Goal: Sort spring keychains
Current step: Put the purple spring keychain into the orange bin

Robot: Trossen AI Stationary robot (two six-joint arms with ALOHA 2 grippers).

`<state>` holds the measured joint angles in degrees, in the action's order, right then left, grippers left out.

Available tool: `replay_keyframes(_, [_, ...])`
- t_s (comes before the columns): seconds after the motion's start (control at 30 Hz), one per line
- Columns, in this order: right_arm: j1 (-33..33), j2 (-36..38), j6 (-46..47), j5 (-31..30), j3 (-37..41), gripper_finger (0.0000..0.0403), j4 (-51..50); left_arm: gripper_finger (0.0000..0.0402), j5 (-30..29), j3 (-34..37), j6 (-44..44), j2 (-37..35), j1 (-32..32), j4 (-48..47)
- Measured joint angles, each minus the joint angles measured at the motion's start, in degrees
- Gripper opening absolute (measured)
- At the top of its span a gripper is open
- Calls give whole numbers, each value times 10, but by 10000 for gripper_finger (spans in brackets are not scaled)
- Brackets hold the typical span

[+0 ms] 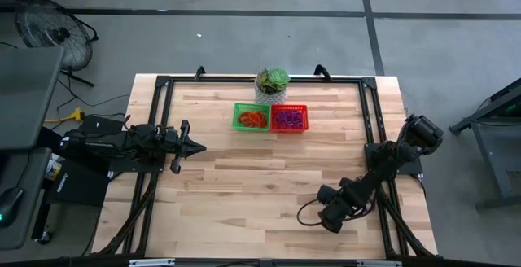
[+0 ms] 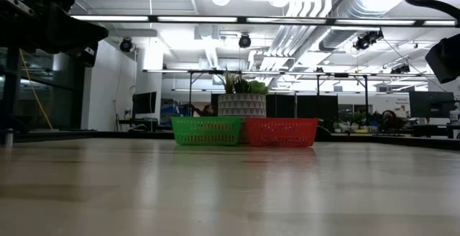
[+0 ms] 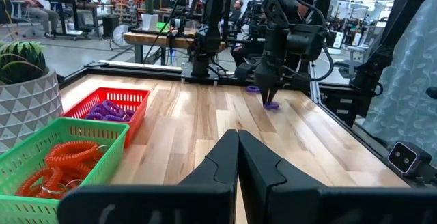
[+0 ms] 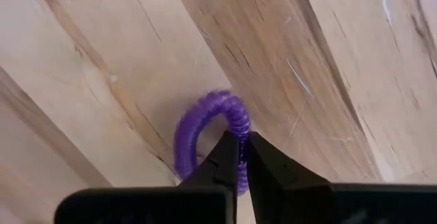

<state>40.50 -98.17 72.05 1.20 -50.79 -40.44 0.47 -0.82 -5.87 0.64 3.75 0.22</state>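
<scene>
No label or writing shows anywhere that I can read. There are two mesh baskets side by side at the far edge of the pale wooden plank table (image 1: 244, 177): one green plastic mesh basket (image 1: 251, 117) holding a heap of orange coiled spring keychains (image 3: 58, 162), and one red plastic mesh basket (image 1: 289, 118) holding a heap of purple coiled spring keychains (image 3: 109, 110). The loops in each heap overlap too much to count. Just behind the baskets stands one grey-and-white patterned pot with a green plant (image 1: 272, 83).

The right gripper (image 4: 243, 157) is down at the table near the right front corner, its dark fingers pressed together on one purple coiled spring keychain (image 4: 205, 132), which lies on the wood with its loop pinched at the tips. From the left wrist view a second purple loop (image 3: 253, 88) seems to lie on the table just beyond that gripper, though it is small and I cannot be sure.

The left gripper (image 3: 237, 142) waits above the left side of the table, well apart from the baskets, its two fingers closed tight against each other with nothing between them.
</scene>
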Motion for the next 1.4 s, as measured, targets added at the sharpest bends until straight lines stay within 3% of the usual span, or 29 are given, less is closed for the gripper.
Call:
replay_keyframes(0.57, [-73, 105, -44, -61, -22, 7, -23, 0, 0, 0, 0, 0, 0, 0])
replay_keyframes(0.93, [-202, 111, -179, -154, -134, 6, -114, 0, 0, 0, 0, 0, 0, 0])
replay_keyframes(1.4, [-367, 83, -323, -274, -213, 6, -118, 0, 0, 0, 0, 0, 0, 0])
